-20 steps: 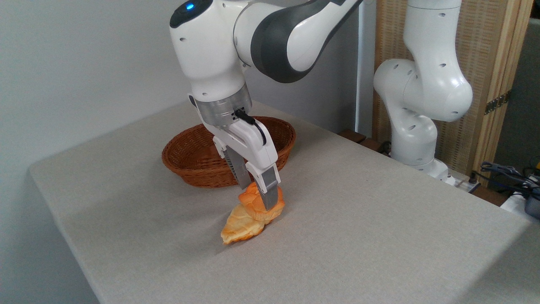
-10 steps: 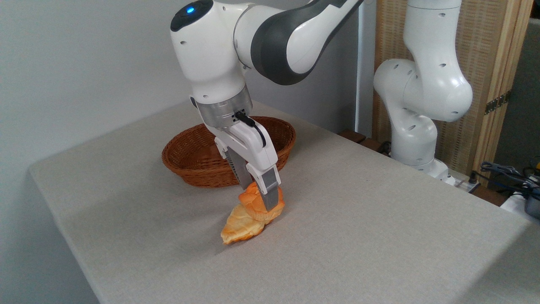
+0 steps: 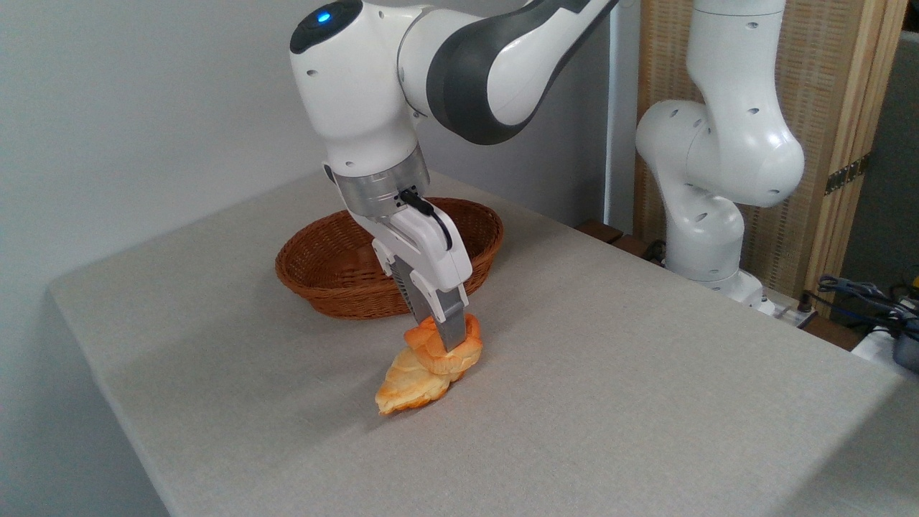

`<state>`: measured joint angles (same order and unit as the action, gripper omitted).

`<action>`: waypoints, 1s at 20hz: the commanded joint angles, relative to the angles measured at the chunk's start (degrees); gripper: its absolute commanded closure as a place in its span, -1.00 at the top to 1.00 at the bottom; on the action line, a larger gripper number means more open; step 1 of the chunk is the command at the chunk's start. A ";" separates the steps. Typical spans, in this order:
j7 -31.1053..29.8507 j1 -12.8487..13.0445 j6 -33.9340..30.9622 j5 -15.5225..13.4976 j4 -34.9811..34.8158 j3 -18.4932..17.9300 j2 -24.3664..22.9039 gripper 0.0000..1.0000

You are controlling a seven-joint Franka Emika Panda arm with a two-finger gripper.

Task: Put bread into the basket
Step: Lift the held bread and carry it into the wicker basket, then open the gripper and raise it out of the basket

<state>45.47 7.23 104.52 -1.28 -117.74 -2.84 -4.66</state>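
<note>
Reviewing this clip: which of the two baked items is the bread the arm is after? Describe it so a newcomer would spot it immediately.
Start at the brown wicker basket on the grey table; just in front of it the gripper reaches down. The bread sits between its fingers: a small, round, orange bun with lobes on top. The leaf-shaped pastry touching it in front is flatter, longer and paler.

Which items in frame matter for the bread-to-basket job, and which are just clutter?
Job:
- round orange-golden lobed bun, gripper closing on it
- oval brown wicker basket

Lying about:
- flat pale golden leaf-shaped pastry, touching the bun
- tangled cables, far right
</note>
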 commanded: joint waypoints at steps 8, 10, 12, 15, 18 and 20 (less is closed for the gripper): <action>0.41 0.50 -2.38 -0.21 3.39 1.60 -3.42 0.10; 0.06 0.50 -2.74 -3.18 4.01 3.97 -3.68 0.10; -1.78 0.50 -2.74 -5.74 4.71 6.78 -3.86 0.10; -3.02 0.50 -2.74 -7.41 4.72 11.17 -3.69 0.10; -3.11 0.50 -2.74 -9.52 4.63 14.25 -3.07 0.11; -3.20 0.50 -2.74 -10.67 4.45 16.45 -2.37 0.24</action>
<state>42.38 7.92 102.93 -9.87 -113.73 11.60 -8.05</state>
